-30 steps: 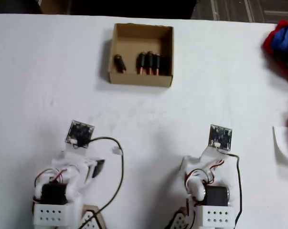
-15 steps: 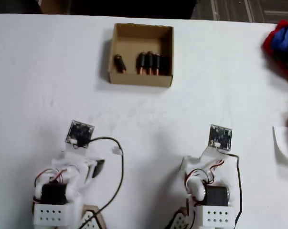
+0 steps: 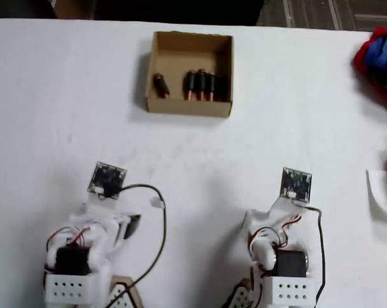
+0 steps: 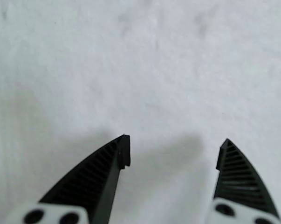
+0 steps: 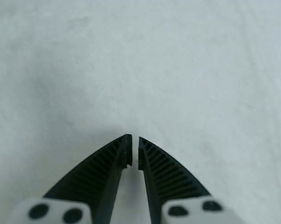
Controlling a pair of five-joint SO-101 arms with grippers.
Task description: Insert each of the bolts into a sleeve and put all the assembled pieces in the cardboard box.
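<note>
- Step in hand: judged to be the close of the task. The assembled pieces (image 3: 199, 85) lie inside the box (image 3: 188, 109): a row side by side towards its right wall and one apart near its left wall. The exact count in the row cannot be told.
- No loose bolt or sleeve shows on the table (image 3: 65, 96) in the high view.
- Left gripper (image 4: 174, 151): jaws spread wide, nothing between them, over bare table.
- Right gripper (image 5: 134, 151): jaws drawn together to a thin slit, holding nothing, over bare table.
- Both arms sit folded at the near edge, well apart from the box.
- Next move, as a judgement: none needed beyond confirming the count. If a piece is missing, it calls for a long forward reach.
- Open room: broad bare table between arms and box.
- Edges: the box stands near the far edge. A cloth (image 3: 379, 51) lies at the right edge. A cable (image 3: 158, 224) loops beside the left arm and could snag on a reach.
</note>
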